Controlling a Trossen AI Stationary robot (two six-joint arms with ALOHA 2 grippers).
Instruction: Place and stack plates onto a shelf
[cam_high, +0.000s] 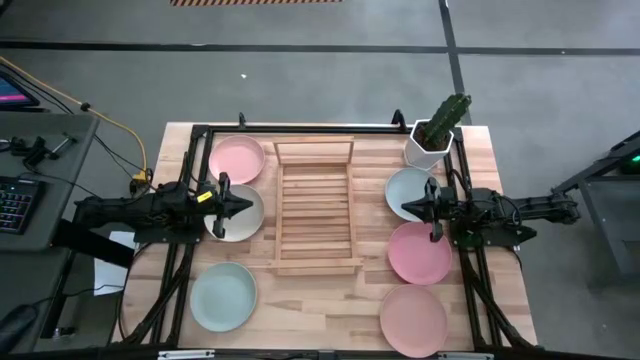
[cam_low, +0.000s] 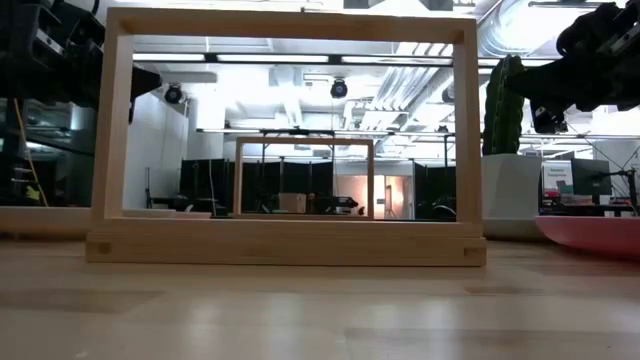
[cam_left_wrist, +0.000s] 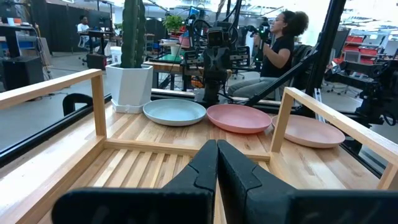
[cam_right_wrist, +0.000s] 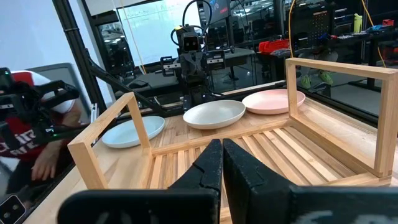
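Observation:
The wooden slatted shelf (cam_high: 315, 205) stands in the middle of the table with nothing on it. Left of it three plates lie flat: pink (cam_high: 237, 158) at the far end, cream (cam_high: 240, 212) in the middle, mint (cam_high: 223, 296) nearest. On its right lie a pale blue plate (cam_high: 408, 190) and two pink ones (cam_high: 420, 252) (cam_high: 413, 318). My left gripper (cam_high: 248, 207) is shut and hovers level over the cream plate, pointing at the shelf. My right gripper (cam_high: 405, 208) is shut and hovers over the pale blue plate, facing the shelf from the other side. Neither holds anything.
A white pot with a cactus (cam_high: 435, 135) stands at the far right corner, beside the pale blue plate. Black frame rails (cam_high: 300, 128) run along the table's edges. A person (cam_left_wrist: 280, 43) sits beyond the right side; another person (cam_right_wrist: 25, 143) shows beyond the left.

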